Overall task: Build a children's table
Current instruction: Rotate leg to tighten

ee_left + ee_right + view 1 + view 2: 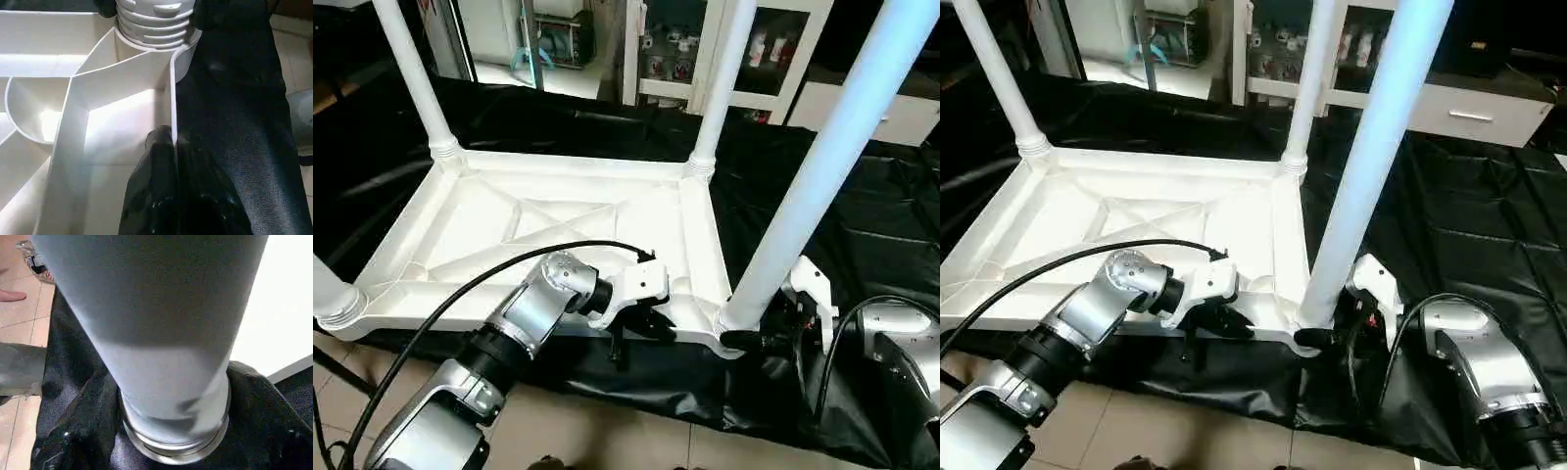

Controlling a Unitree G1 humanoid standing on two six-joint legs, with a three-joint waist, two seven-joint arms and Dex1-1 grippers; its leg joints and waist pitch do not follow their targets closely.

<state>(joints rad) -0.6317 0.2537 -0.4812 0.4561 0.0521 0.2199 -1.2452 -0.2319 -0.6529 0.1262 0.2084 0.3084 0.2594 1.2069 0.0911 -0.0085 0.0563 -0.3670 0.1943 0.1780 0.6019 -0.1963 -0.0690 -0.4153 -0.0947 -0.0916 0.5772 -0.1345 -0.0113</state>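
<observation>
The white tabletop [558, 225] lies upside down on a black cloth, ribbed X-braced underside up. A white leg stands in each corner socket: far left [411, 69], far right [724, 69], near left [328, 289] and near right [822, 166]. My left gripper [641, 328] is shut on the tabletop's near rim, close to the near right corner. In the left wrist view one black finger [156, 161] lies inside the rim wall and the other outside it. My right gripper [749, 340] holds the base of the near right leg [161, 333], with black fingers on both sides of it.
The black cloth [862, 225] covers the work table under and to the right of the tabletop. A white cabinet with glass doors [773, 49] stands behind. Tiled floor [607, 431] shows at the near edge. A person's fingertip [10, 295] shows in the right wrist view.
</observation>
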